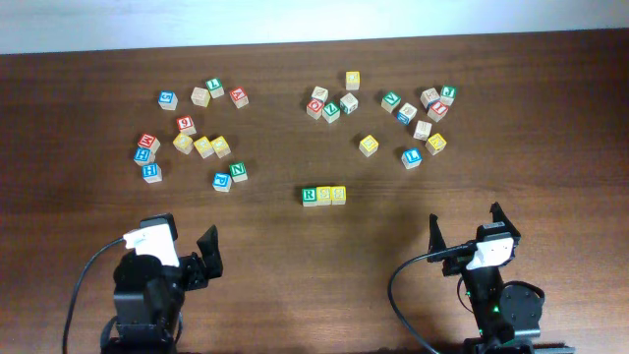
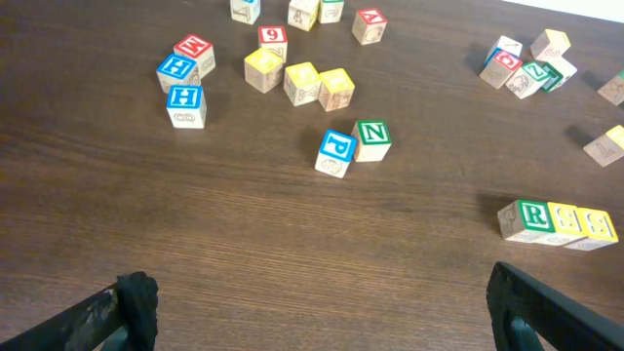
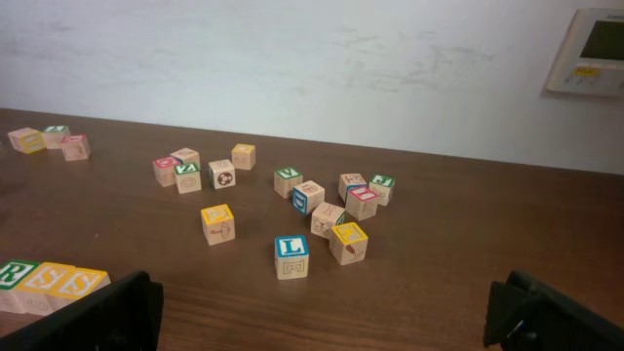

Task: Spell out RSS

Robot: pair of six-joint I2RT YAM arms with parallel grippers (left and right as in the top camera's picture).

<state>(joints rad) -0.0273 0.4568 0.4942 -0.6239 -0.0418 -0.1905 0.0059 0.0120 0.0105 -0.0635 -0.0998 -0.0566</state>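
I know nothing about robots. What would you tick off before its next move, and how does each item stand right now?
1. Green R cube at the row's left end: ok.
2. First yellow S cube and second yellow S cube follow it, touching: ok.
3. Left gripper open, empty, away from the row: ok.
4. Right gripper open, empty, away from the row: ok.
5. Green N cube stands apart from the row: ok.

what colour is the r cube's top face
Green with a white letter on the R cube; the left wrist view shows it best.
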